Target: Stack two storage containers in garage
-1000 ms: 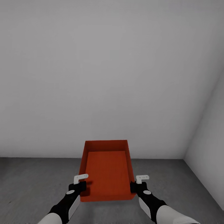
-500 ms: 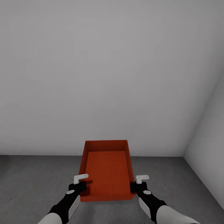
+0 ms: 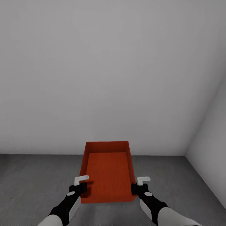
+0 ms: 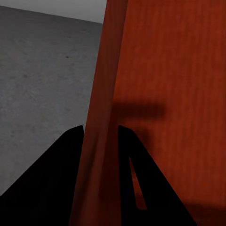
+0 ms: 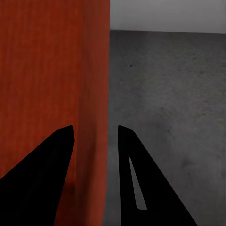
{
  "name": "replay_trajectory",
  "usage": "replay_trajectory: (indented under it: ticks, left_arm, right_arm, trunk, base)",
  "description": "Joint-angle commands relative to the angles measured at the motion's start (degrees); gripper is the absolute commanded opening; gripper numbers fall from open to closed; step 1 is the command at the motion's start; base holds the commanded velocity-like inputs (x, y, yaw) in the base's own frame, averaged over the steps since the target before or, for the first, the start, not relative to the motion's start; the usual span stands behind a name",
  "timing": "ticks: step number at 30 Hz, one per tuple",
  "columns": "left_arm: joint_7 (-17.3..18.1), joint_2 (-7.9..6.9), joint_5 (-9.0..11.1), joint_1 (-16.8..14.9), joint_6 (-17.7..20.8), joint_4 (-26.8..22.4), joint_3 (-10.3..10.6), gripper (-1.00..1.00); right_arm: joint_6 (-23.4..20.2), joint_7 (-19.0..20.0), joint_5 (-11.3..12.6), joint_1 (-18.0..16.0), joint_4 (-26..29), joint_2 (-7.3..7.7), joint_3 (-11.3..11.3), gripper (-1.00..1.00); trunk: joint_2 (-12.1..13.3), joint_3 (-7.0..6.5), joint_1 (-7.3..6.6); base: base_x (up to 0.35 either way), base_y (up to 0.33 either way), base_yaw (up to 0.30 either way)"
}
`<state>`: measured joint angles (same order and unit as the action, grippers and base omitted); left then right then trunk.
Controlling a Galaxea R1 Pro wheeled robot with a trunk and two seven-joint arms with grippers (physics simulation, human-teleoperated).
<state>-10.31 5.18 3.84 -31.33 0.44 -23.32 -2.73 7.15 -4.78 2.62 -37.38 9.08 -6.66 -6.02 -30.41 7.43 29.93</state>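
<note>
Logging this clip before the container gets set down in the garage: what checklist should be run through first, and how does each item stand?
1. Left hand straddles the left wall of the storage container, one finger on each side in the left wrist view: ok.
2. Right hand straddles the right wall the same way: ok.
3. Container held level, open top up: ok.
4. Dark grey floor below and ahead, the garage kind: ok.
5. Container clear of the pale wall ahead: ok, floor shows on both sides of it.
6. Second container's place, for stacking: cannot tell.
</note>
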Motion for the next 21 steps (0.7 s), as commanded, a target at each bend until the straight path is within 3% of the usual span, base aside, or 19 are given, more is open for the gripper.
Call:
replay_trajectory:
  ticks: [1, 21]
  left_arm:
    - [-0.15, 0.01, 0.12, -0.05, 0.09, -3.75, -0.17, -1.00]
    - [-0.11, -0.02, 0.17, -0.05, -0.13, -3.58, -0.15, -1.00]
  right_arm:
    - [0.22, -1.20, 0.55, -0.05, -0.27, 0.16, 0.48, -1.00]
    - [0.14, -1.34, 0.64, -0.06, -0.29, 0.16, 0.48, -1.00]
  trunk:
    - [-0.53, 0.39, 0.24]
    - [-0.93, 2.42, 0.46]
  base:
    - [0.000, 0.000, 0.000]
    - [0.000, 0.000, 0.000]
